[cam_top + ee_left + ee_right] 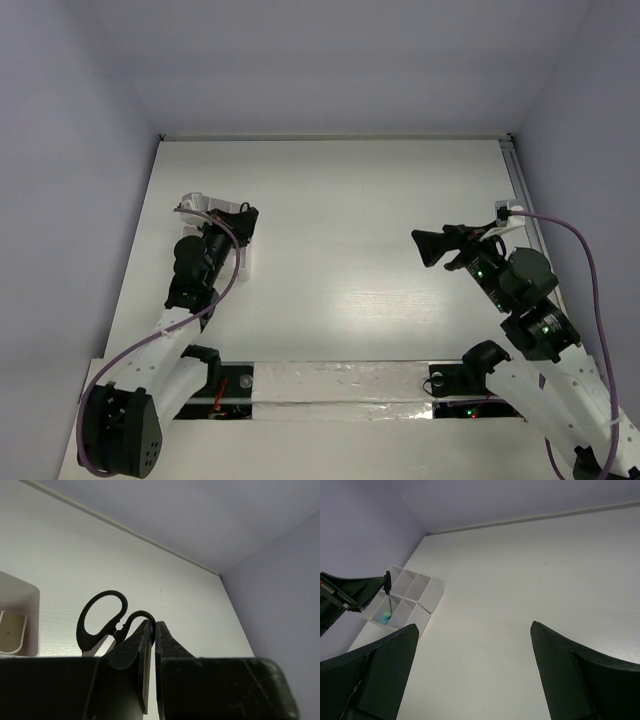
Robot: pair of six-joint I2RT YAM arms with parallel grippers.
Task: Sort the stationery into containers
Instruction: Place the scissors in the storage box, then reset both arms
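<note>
The left gripper (154,625) has its jaws clamped on the handle of the black scissors (100,616), which hang blade-down over the white box (422,587) on the table (360,200). Inside the box, a tan block (11,632) lies in 1 compartment and a teal piece (385,615) in another. The right gripper (425,245) hangs well to the right of the box, its jaws spread wide.

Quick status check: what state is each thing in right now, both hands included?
left hand: shut on the scissors.
right hand: open, empty.
scissors: hanging blades-down above the box.
box: upright, open-topped, partly filled.
tan block: lying in a compartment.
teal piece: lying in a compartment.
</note>
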